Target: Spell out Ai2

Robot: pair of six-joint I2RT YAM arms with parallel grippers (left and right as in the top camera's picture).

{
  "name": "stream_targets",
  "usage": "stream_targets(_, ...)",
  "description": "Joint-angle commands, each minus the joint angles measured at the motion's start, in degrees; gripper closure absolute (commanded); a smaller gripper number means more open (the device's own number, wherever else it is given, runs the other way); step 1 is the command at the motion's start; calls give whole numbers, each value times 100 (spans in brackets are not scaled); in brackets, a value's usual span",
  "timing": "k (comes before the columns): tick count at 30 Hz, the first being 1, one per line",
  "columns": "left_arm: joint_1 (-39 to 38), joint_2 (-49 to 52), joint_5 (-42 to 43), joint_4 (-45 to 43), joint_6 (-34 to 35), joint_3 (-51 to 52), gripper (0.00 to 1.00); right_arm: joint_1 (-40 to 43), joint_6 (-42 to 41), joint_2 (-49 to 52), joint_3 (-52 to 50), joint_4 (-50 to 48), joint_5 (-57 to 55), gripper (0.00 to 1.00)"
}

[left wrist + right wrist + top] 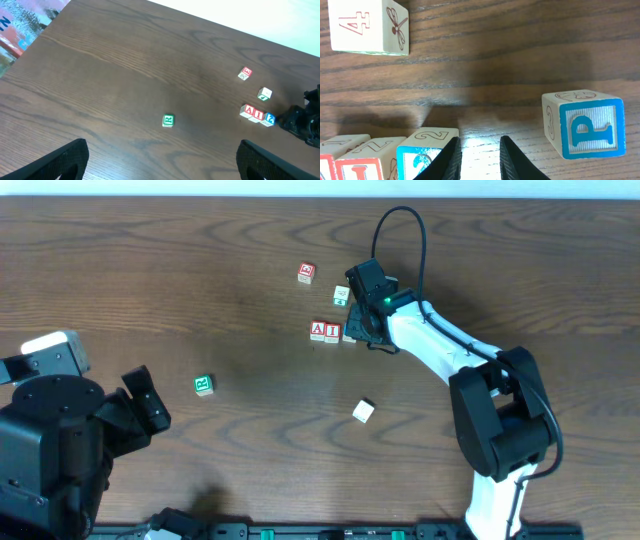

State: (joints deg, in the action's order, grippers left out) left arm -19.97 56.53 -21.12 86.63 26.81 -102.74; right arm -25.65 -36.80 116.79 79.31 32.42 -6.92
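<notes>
Looks basically done: A cube, I cube and 2 cube sit in 1 row, 9 to 3 o'clock. Right gripper is narrowly parted and empty, with the 2 cube at its 9 o'clock. Left gripper is wide, holding nothing. Only backing off left, I reckon.

Dark brown wood-grain table. Centre-right: A cube and I cube white with red borders and letters; 2 cube white, blue border and digit. Left: green-faced cube.
</notes>
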Motion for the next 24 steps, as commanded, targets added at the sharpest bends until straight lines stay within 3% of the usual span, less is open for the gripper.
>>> stream_targets(1, 7, 20, -4, 11, 2, -52, 5, -31, 68, 57, -35, -37, -59, 73)
stream_targets(24, 7, 20, -4, 11, 2, -52, 4, -31, 42, 57, -35, -160, -55, 64)
